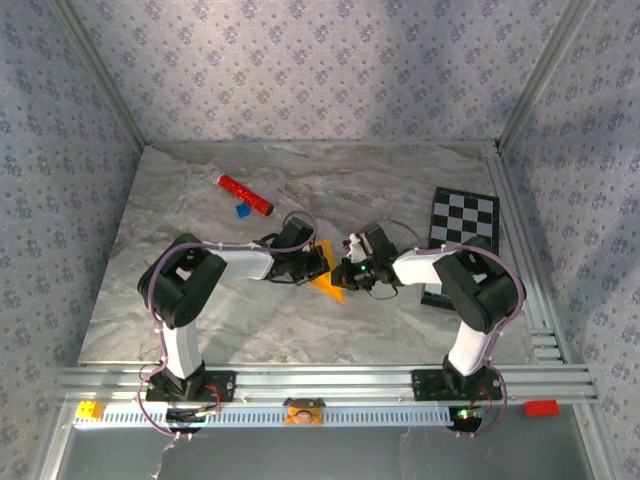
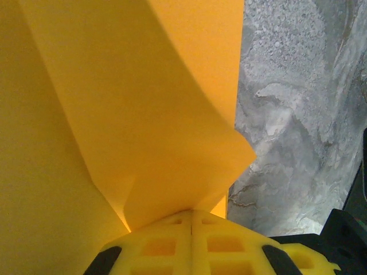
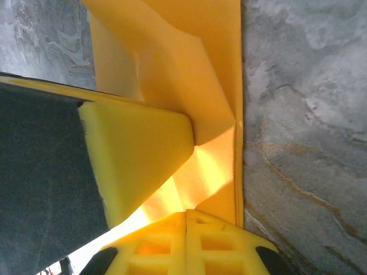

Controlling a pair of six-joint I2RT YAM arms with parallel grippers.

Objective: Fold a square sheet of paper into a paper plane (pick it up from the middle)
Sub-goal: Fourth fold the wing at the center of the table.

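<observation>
Top external: the sheet of paper [image 1: 328, 277] sits mid-table [image 1: 300, 335] between the two arms. It reads as a small creased orange wedge, not a flat square. The left gripper [image 1: 312, 266] and the right gripper [image 1: 350, 273] meet it from opposite sides. Likely reason: one pins the fold while the other sets the crease. The long axis runs roughly far-to-near and the narrow tip points toward the near edge, slightly right. The red cylinder [image 1: 245, 196] and the checkered board [image 1: 464, 216] lie well apart from it and take no part.

Left wrist: the left gripper [image 2: 191, 220] has its jaws pressed together on the sheet of paper [image 2: 143, 114]. The paper fans up and away from the pinch in a curved flap, and its right edge runs straight beside bare table [image 2: 298, 114].

Right wrist: the right gripper [image 3: 186, 220] has its jaws pressed together, pinching the sheet of paper [image 3: 195, 80] at a layered corner. The folded edge runs straight away from the fingers. A yellow wedge [image 3: 137, 154], probably the other arm's finger, presses on the fold just beside it. I cannot tell whether the paper touches the table here.
</observation>
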